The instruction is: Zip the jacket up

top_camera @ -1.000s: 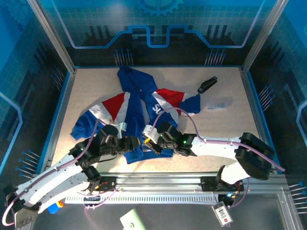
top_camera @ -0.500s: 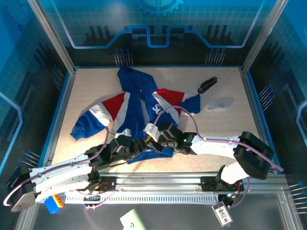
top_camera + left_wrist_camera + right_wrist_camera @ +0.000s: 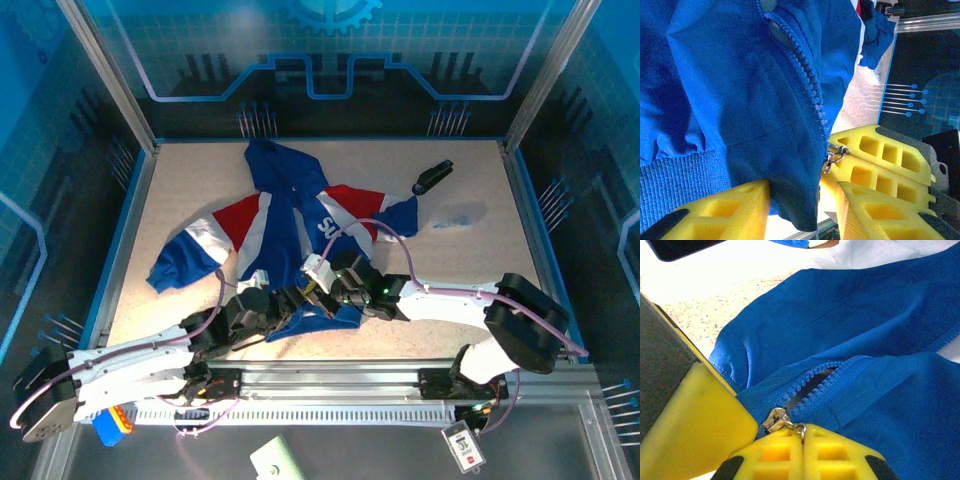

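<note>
Top external: speckled beige tabletop carries royal-blue hooded fabric jacket, hood far, hem near arms. Zipper axis runs away from both tools. Left tool at hem, right tool just beyond.

Right wrist: right tool clenched on small metal zipper pull; unmeshed blue zipper teeth ahead, up-right.

Left wrist: left tool straddles hem; clamped or not, cannot tell.
</note>
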Controlling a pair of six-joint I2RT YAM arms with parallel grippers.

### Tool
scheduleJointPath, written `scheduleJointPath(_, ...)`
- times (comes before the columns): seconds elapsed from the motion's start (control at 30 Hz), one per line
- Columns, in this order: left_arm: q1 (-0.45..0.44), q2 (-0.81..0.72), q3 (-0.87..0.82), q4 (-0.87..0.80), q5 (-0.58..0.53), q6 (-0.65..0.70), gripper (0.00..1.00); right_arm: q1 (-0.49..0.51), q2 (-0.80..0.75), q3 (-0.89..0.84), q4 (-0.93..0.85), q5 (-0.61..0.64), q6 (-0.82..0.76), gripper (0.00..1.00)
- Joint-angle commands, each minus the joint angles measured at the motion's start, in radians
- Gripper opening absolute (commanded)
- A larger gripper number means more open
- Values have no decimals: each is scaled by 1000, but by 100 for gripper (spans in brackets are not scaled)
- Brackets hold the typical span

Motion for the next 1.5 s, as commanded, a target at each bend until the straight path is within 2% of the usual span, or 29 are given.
scheduleJointPath(0.0,5,-18,-18,65,-51,0,37,0,17,19,19,-68,6,0)
scheduleJointPath(0.53,50,-65,-32,47,-34,31,23,0,14,24,19,-89,-1,0)
scheduleJointPath(0.67,66,-82,-32,23,-21,56,13,0,7,27,12,-95,-6,0)
scheduleJointPath(0.77,71,-102,-25,-16,-18,88,0,0,2,30,5,-95,-9,0)
scheduleJointPath(1.0,72,-154,33,-226,-1,210,0,-1,1,54,-43,-63,-15,0)
scheduleJointPath(1.27,71,-145,79,-340,93,342,0,0,59,121,-98,-9,-21,0)
scheduleJointPath(1.47,71,-175,86,-407,104,373,0,-1,86,154,-111,8,-25,0)
